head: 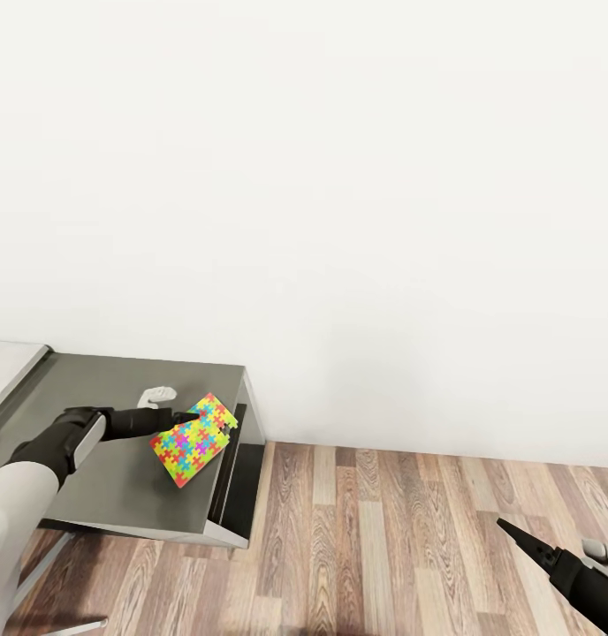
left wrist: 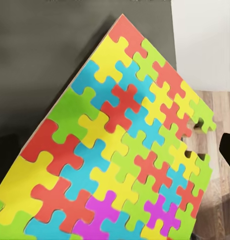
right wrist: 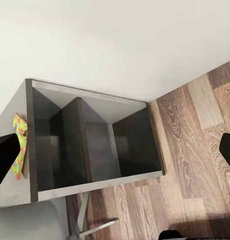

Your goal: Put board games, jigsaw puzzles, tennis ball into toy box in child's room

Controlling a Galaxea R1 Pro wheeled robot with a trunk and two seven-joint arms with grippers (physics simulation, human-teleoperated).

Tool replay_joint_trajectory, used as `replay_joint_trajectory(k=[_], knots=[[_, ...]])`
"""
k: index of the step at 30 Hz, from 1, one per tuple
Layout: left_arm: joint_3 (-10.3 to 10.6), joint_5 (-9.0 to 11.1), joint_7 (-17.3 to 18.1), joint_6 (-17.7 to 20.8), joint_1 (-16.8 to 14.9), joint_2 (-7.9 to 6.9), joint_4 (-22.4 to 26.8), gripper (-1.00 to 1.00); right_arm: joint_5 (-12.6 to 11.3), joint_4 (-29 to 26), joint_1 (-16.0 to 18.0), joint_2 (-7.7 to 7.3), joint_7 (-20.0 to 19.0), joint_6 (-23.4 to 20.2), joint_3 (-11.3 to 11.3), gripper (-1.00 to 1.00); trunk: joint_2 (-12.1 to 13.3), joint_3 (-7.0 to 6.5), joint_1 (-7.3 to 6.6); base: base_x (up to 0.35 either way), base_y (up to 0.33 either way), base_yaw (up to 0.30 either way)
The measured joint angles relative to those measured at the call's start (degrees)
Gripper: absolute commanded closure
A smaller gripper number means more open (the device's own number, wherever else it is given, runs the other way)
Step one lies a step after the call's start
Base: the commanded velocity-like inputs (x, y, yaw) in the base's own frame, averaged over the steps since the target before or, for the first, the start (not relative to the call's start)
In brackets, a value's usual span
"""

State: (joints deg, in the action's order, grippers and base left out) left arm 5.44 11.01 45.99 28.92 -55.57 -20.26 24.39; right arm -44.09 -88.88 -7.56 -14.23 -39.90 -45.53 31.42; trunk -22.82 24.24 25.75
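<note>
Puzzle [left wrist: 120,150] lies on the dark worktop [head: 118,495] near its open-shelved end; the left hand [head: 185,417] reaches onto it, grip unclear. Right of the worktop, over wood floor [head: 383,530], right fingers [head: 520,537] hover, spread unclear.

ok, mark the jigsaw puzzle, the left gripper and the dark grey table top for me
jigsaw puzzle [head: 194,439]: head view, middle of the coloured slab.
left gripper [head: 191,417]: head view, at the fingertips on the puzzle's near edge.
dark grey table top [head: 118,481]: head view, bare surface beside the puzzle.
</note>
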Motion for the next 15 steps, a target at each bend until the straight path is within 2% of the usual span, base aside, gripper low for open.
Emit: replay_joint_trajectory(k=[6, 15], knots=[[0.0, 0.0, 2.0, 0.0, 0.0, -0.16, 0.0, -1.00, 0.0, 0.0, 0.0, 0.00, 0.0, 0.0, 0.0, -1.00, 0.0, 0.00, 0.00, 0.000, 0.000, 0.000], [0.1, 0.0, 2.8, 0.0, 0.0, -0.19, -0.3, -1.00, 0.0, 0.0, 0.0, 0.00, 0.0, 0.0, 0.0, -1.00, 0.0, 0.00, 0.00, 0.000, 0.000, 0.000]])
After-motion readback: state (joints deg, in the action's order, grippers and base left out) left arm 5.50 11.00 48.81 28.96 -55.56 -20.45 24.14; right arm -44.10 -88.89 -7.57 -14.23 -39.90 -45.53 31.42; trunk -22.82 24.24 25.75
